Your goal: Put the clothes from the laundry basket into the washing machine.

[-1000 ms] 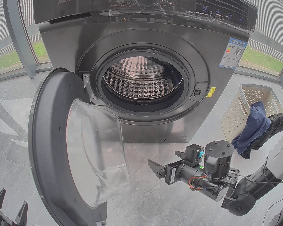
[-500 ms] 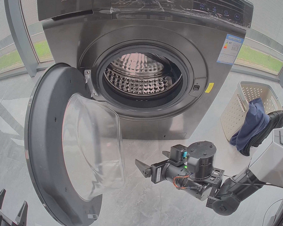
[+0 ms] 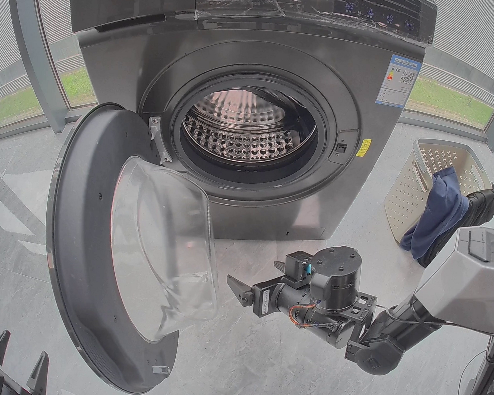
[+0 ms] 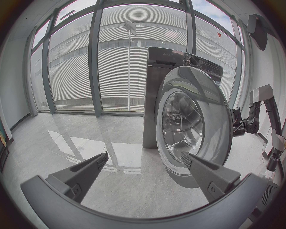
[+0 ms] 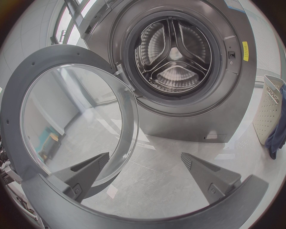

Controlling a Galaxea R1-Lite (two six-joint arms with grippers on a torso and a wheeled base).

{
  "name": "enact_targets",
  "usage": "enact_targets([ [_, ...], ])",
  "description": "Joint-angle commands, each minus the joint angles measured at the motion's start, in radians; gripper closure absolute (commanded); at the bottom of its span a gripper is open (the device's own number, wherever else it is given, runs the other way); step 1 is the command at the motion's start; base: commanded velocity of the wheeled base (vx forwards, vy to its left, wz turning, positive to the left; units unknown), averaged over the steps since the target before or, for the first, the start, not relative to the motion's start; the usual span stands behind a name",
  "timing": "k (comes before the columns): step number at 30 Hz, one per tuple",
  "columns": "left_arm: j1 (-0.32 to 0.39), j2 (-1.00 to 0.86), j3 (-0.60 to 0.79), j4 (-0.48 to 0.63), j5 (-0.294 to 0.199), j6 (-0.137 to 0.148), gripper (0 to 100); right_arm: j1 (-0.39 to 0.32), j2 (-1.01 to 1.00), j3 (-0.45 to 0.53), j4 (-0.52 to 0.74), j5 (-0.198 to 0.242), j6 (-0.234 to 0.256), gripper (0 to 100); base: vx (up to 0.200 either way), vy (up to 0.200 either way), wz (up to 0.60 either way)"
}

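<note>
The grey washing machine [image 3: 296, 56] stands with its round door [image 3: 82, 226] swung wide to the left. Its steel drum [image 3: 242, 130] holds no clothes. A cream laundry basket [image 3: 416, 186] sits on the floor to the machine's right. A blue garment [image 3: 439, 212] and a black garment [image 3: 480, 205] hang over its near rim. My right gripper [image 3: 254, 280] hovers open and empty over the floor in front of the machine, pointing left toward the door. In the right wrist view, the right gripper [image 5: 144, 156] faces the drum [image 5: 175, 56]. My left gripper [image 3: 20, 354] is open, low at the near left.
Glossy grey tiles cover the floor, with open room between machine and basket. Glass walls and grey window posts [image 3: 33, 55] stand behind the machine. The open door [image 4: 208, 98] juts far out over the floor on the left.
The head view has shifted a little. My right gripper has moved left, closer to the open door, still open and empty. The clothes and basket have not moved.
</note>
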Motion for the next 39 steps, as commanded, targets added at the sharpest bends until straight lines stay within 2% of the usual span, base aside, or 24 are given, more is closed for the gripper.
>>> enact_targets([
  [1,0.0,-0.018,0.016,0.0,0.001,0.0,0,0.0,0.004,-0.001,-0.004,0.0,0.001,0,0.0,0.0,0.0],
  [4,0.0,-0.018,0.016,0.0,0.001,0.0,0,0.0,0.008,-0.002,-0.007,-0.001,-0.001,0,-0.2,0.0,0.0],
  [14,0.0,-0.018,0.016,0.0,0.001,0.0,0,0.021,0.067,-0.062,-0.008,-0.001,-0.002,0,0.0,0.0,0.0],
  [22,0.0,-0.018,0.016,0.0,0.001,-0.002,0,0.098,0.125,-0.168,-0.045,0.008,-0.002,0,0.0,0.0,0.0],
  [33,0.0,-0.018,0.016,0.0,0.001,0.0,0,0.052,0.176,-0.269,-0.025,0.014,-0.01,0,0.0,0.0,0.0],
  [39,0.0,-0.018,0.016,0.0,0.001,-0.002,0,0.073,0.274,-0.401,0.021,0.014,-0.012,0,0.0,0.0,0.0],
])
